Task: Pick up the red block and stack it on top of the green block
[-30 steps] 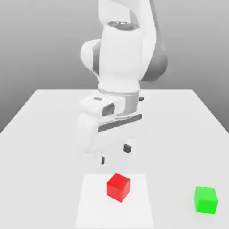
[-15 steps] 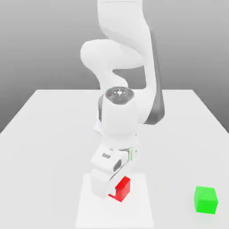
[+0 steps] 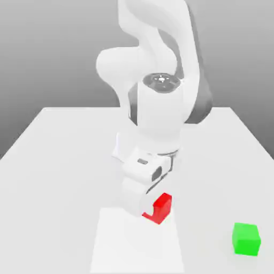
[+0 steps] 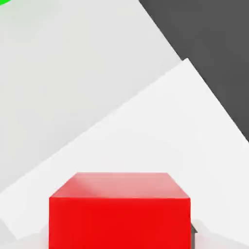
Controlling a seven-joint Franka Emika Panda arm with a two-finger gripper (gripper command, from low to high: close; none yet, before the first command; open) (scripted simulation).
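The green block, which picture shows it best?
The exterior view. There the whole green block sits on the table, at that view's right, apart from the red block. The hand view catches just a green corner.

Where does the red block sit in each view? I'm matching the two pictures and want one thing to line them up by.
Exterior view: the red block is low and just right of centre, partly behind the gripper, above the white mat.
Hand view: it spans the lower middle.
Shared landmark: the green block, low on the exterior view's right, a green sliver at a corner of the hand view.
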